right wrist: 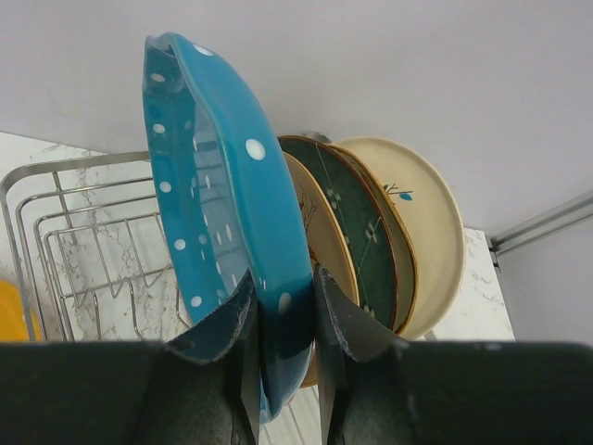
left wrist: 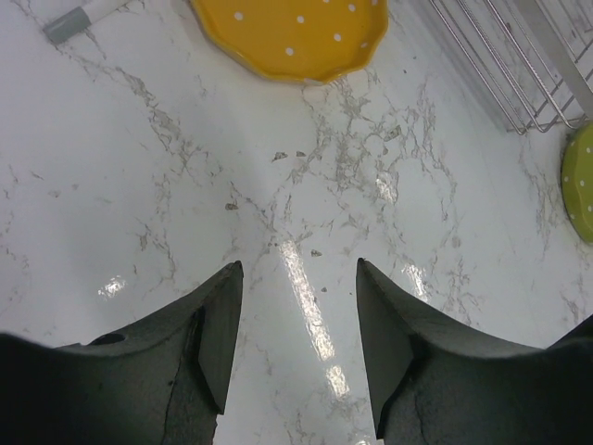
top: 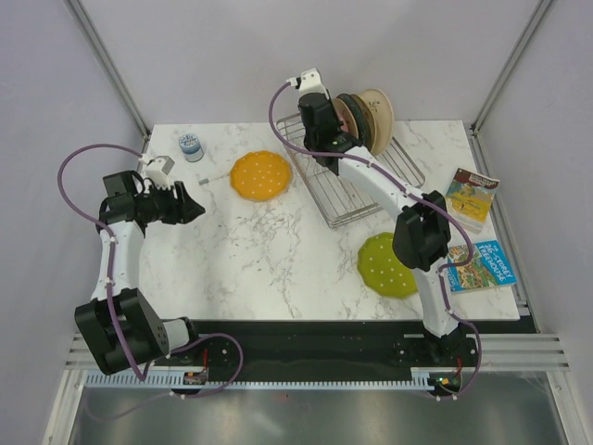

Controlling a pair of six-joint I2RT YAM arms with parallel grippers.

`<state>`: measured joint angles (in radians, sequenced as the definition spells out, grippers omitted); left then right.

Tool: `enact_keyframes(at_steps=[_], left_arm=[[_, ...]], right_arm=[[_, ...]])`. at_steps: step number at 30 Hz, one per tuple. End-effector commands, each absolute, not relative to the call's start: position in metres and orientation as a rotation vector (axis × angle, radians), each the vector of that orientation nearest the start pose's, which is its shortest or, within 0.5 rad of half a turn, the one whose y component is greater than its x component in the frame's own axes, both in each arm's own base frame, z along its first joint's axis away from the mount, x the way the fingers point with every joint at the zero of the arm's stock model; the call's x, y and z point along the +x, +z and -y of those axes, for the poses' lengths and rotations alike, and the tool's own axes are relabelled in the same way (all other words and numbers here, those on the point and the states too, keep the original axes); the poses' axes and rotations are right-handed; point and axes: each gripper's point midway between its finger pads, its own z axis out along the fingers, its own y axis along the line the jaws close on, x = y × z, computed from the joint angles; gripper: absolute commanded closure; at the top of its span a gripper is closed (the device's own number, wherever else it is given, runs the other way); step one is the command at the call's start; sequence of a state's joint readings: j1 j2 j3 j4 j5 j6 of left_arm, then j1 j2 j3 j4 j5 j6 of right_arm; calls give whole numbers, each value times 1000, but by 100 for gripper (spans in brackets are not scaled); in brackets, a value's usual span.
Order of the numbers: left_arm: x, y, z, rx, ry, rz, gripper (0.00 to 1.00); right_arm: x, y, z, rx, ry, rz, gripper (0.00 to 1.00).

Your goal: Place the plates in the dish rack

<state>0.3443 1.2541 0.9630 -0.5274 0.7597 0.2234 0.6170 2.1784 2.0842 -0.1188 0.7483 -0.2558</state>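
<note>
While your right gripper pinches the blue plate by its rim, upright at the dish rack far end, just beside the patterned plates: lower it straight between the wires, then release. Waiting: orange plate left of the rack, green plate in front. Your left gripper: spread, empty.

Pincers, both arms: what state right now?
Left pincer: open, holding nothing.
Right pincer: closed on the rim of the blue plate, which stands on edge.
</note>
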Motion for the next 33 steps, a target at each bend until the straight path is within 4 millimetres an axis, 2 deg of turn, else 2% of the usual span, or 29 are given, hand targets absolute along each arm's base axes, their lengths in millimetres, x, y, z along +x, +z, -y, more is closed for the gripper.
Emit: enact_keyframes(at_steps=[1,7,13,23,33], left_arm=[[332,176,8,190,-596,-2158,41],[335,177,9,196,-597,-2158,41],[333,175,12,189,-607,-2166,41],[334,172,14,192,-612,-2173,41],[338,165,15,163,-627,-2192,41]], right_arm=[[561,372,-235,-25,-315,-1542,100],[565,344,-232,-60,-356,-1593,100],[571,328,-227,-68,-382,-1619,100],[575,297,-230,-125,-403,-1668,100],[569,240,-230,-234,-451,-1791,100]])
